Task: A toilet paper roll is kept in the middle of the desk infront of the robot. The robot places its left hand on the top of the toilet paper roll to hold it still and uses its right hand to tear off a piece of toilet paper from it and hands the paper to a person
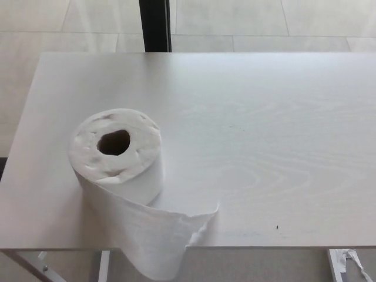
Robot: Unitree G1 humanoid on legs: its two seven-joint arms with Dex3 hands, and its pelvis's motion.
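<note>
A white toilet paper roll [117, 155] stands upright on the left part of the white desk [264, 129], its cardboard core hole facing up. A loose tail of paper [155, 238] runs from the roll's base toward me and hangs over the desk's front edge, with a ragged torn end at its right. Neither of my hands shows in the head view.
A dark vertical post [155, 24] stands behind the desk's far edge on the pale tiled floor. A desk leg [103, 263] shows under the front left, and scraps of paper [351, 263] lie on the floor at the bottom right.
</note>
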